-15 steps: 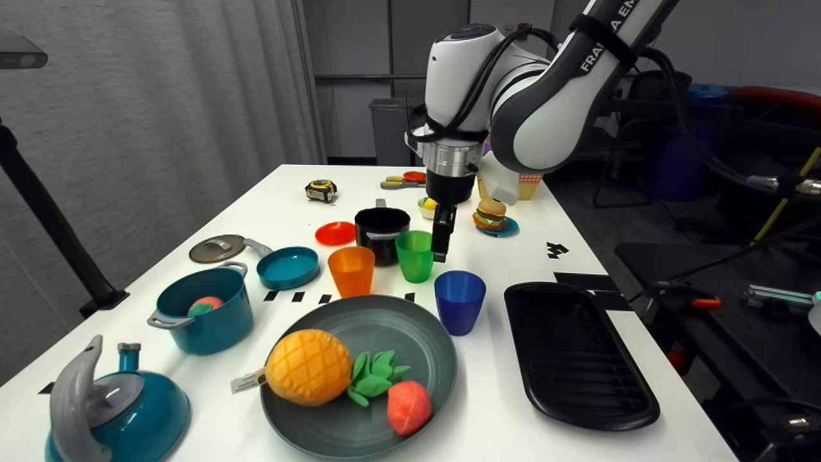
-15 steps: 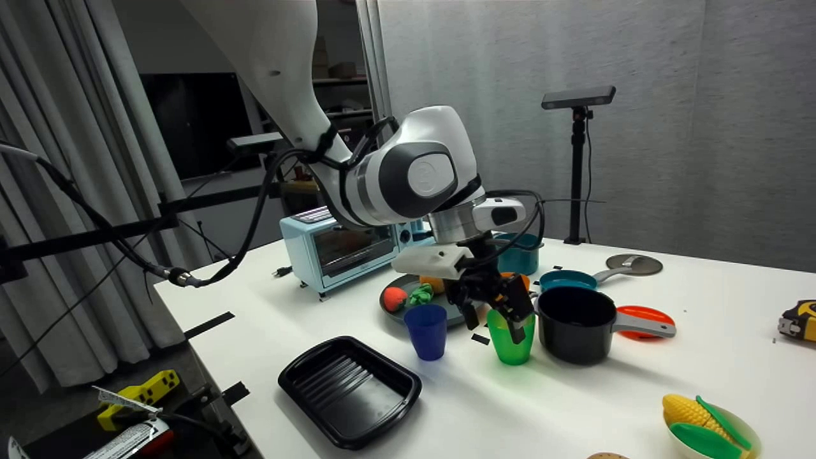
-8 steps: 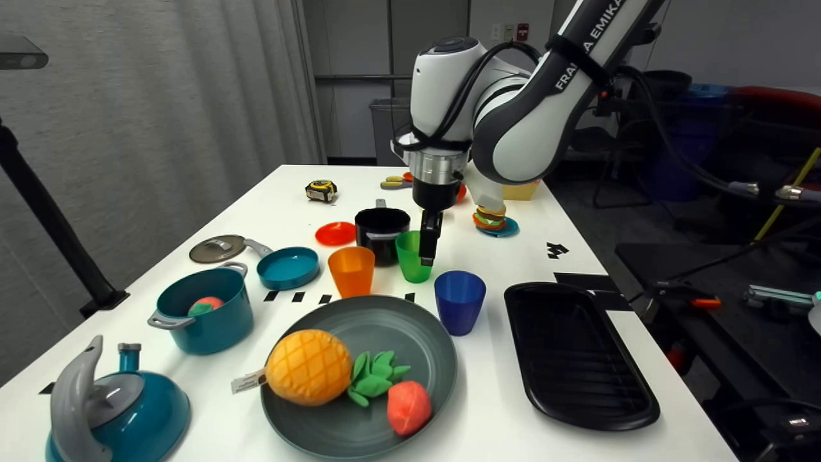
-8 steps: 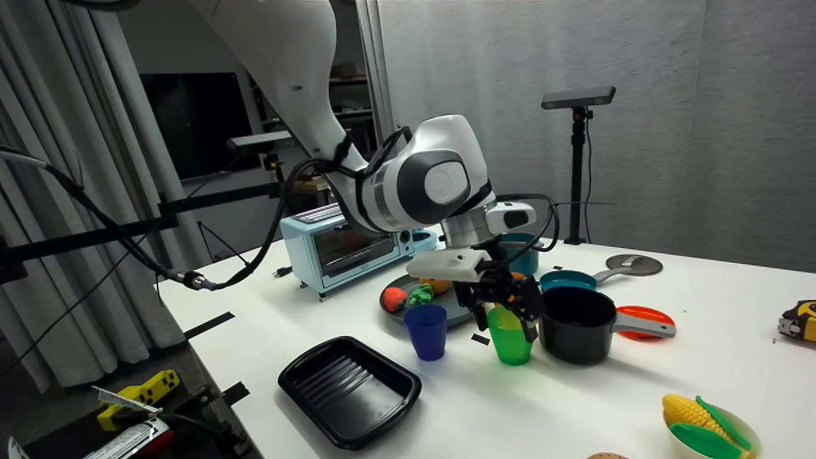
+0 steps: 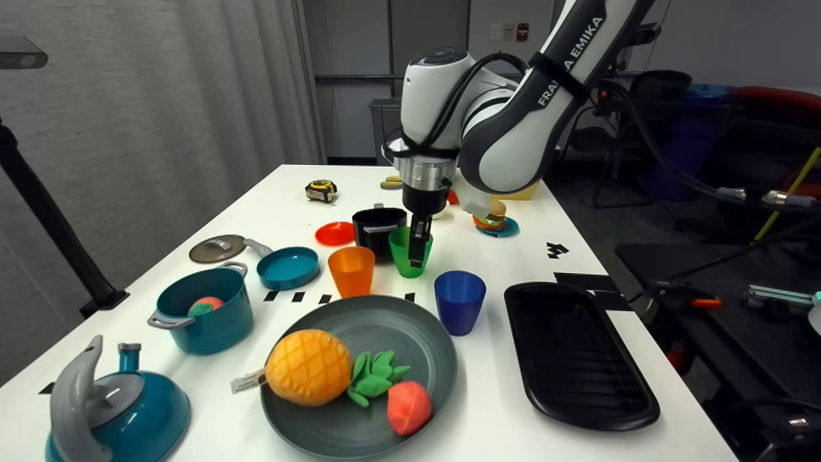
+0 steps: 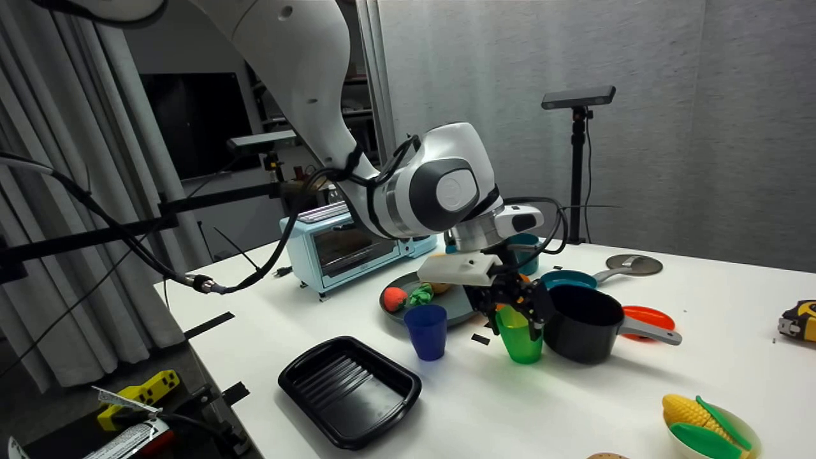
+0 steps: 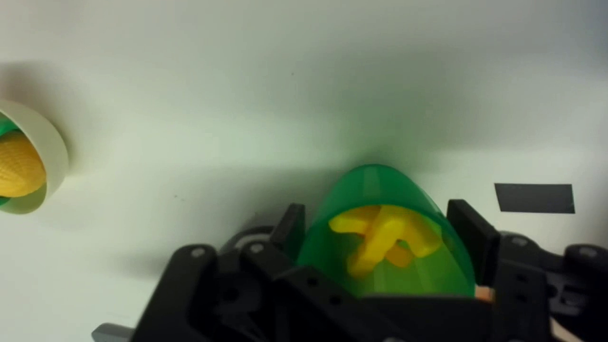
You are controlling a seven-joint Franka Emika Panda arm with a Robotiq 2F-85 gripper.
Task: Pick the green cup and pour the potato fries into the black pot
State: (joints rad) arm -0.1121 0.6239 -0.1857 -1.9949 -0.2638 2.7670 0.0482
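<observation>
In an exterior view, the green cup [image 5: 399,253] hides part of the black pot [image 5: 380,244]; the lower edge cuts off the kettle [image 5: 151,410]. In an exterior view, the right edge cuts off the tape measure [image 6: 803,324]. In the wrist view, the gripper [image 7: 380,228] covers most of the black pot; the left edge cuts off the bowl [image 7: 57,149]; the overlapping fries [image 7: 377,242] cannot be counted.

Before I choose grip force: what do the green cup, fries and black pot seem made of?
Green cup: likely smooth plastic; light glows through it.
Fries: perhaps plastic or foam, with smooth yellow surfaces; blur leaves it open.
Black pot: opaque, smooth, low sheen; coated metal or plastic, can't tell which.
</observation>
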